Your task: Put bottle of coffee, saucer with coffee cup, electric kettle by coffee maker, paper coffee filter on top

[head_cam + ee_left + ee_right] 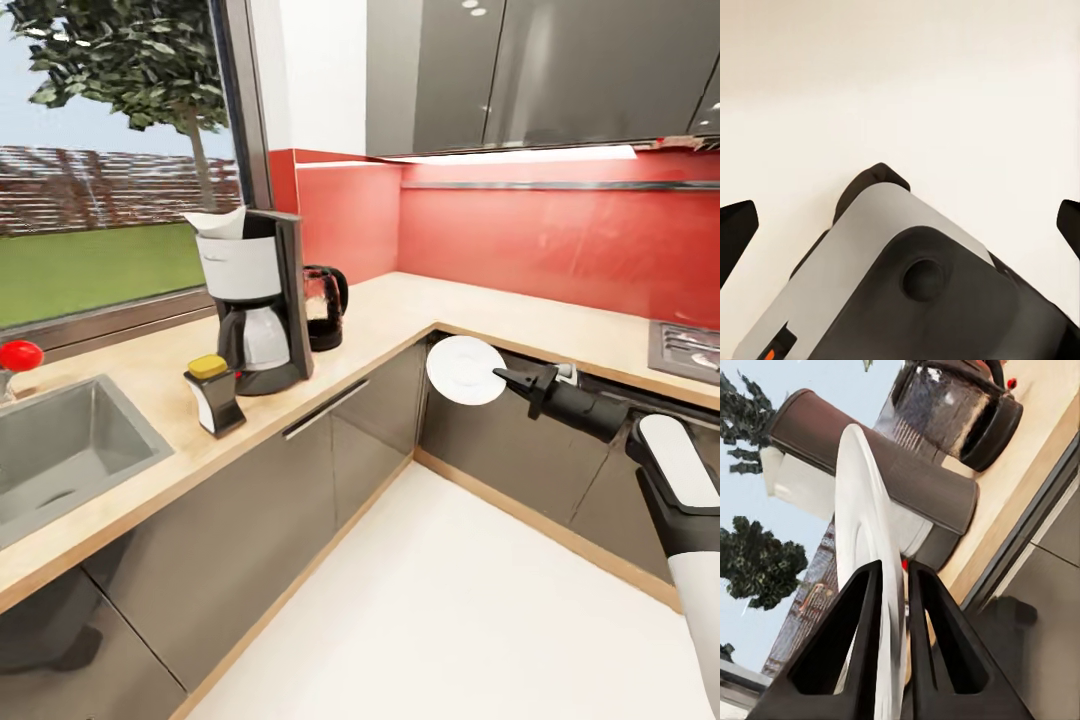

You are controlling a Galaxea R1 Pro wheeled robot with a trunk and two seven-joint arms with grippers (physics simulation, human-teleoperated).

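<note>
- Closest to the head camera, the robot's right arm (680,500) reaches out from the lower right, its white and black links stretched toward the counter corner.
- At its end the right gripper (505,376) is clamped on the rim of the white saucer (465,369); the right wrist view shows both fingers (859,637) pressed against either face of the thin disc (862,547), so the hold is an edge pinch.
- The saucer is held on edge, its face toward the camera, in the air in front of the cabinet fronts and just below the countertop (420,310) lip. It is probably carried this way because a rim grip is the easiest way to lift a flat plate.
- The coffee maker (255,300) stands on the counter by the window, with a paper coffee filter (218,222) already sitting on top of it.
- The electric kettle (325,305) stands just beside the machine, toward the corner, and a yellow-capped bottle of coffee (213,393) stands just in front of the coffee maker, near the counter edge.
- Free counter remains to the right of the kettle and in front of the machine, which seems the likely landing spot; the saucer would need raising above the lip and tipping flat first.
- The left gripper's (900,225) dark fingertips (735,229) sit far apart at the picture's edges with nothing between them, above the robot's own body, so it is spread wide and idle.
- No coffee cup can be made out on the counter.
</note>
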